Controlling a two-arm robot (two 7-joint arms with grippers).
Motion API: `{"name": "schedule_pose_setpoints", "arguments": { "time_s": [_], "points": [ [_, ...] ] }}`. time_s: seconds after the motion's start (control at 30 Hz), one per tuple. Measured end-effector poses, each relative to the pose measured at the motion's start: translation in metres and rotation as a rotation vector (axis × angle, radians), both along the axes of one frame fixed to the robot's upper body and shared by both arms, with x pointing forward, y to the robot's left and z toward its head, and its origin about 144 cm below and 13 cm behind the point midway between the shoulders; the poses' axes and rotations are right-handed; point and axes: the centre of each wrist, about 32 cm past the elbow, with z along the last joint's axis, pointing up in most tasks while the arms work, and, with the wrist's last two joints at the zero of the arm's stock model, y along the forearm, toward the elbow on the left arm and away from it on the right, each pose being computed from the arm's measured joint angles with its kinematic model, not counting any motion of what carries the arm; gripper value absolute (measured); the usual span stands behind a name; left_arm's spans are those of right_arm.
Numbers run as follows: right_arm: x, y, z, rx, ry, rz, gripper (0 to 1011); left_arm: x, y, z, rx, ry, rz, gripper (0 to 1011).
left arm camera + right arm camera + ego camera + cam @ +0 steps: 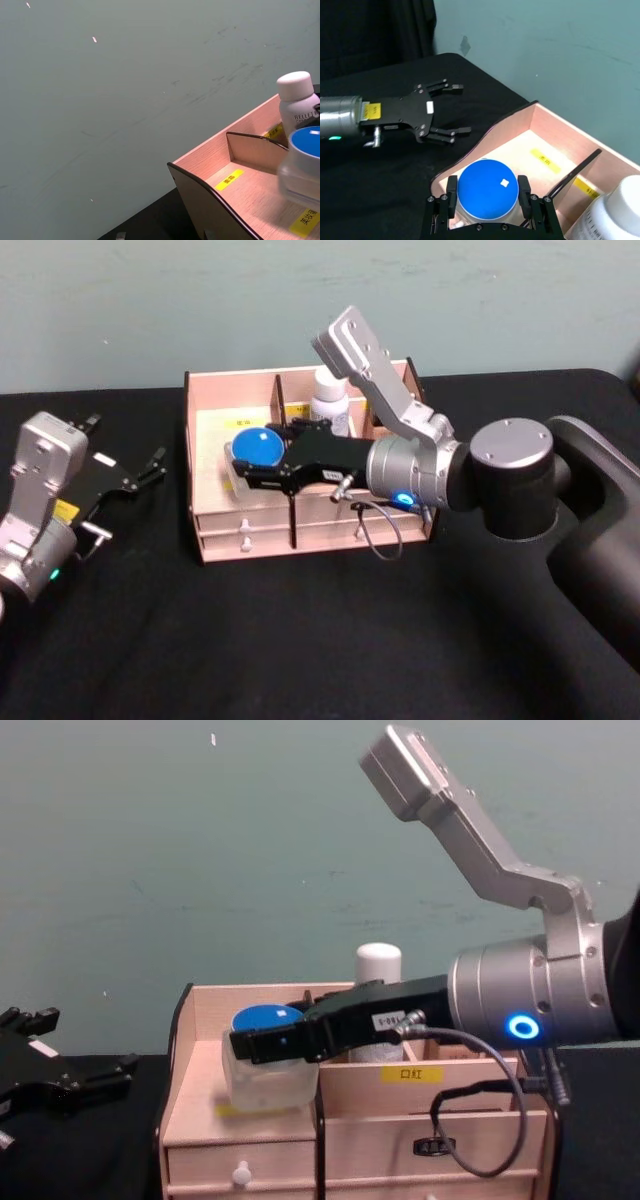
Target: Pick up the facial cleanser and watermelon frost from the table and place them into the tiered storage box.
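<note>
Right pincer [243, 466] clamps the upright blue-lidded jar [253, 455], lid up, over the tiered storage box [215, 530]; left pincer [150, 466] released.

Black cloth [300, 640] spread over the table, matte, slightly creased. Pale teal wall [200, 310] behind, marked with faint scuffs and small white specks. Dark curtain [375, 30] hanging beside the wall at one end.

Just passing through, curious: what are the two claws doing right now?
Right gripper: shut on the blue-lidded jar, over the tiered storage box.
Left gripper: open, holding nothing.
</note>
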Motion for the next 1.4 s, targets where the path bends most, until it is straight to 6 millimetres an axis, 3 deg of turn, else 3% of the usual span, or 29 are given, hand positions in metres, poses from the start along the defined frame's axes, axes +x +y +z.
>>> {"name": "schedule_pose_setpoints", "arguments": {
  "time_s": [0.5, 1.2, 1.4],
  "points": [
    [0.025, 0.006, -0.008, 0.007, -0.001, -0.023, 731, 0.0, 0.0, 0.0, 0.0, 0.0, 0.0, 1010],
    [0.033, 0.01, -0.011, -0.004, 0.004, -0.002, 732, 0.0, 0.0, 0.0, 0.0, 0.0, 0.0, 1010],
    [0.033, 0.01, -0.011, -0.003, 0.004, -0.003, 868, 0.0, 0.0, 0.0, 0.0, 0.0, 0.0, 1010]
  ]
}}
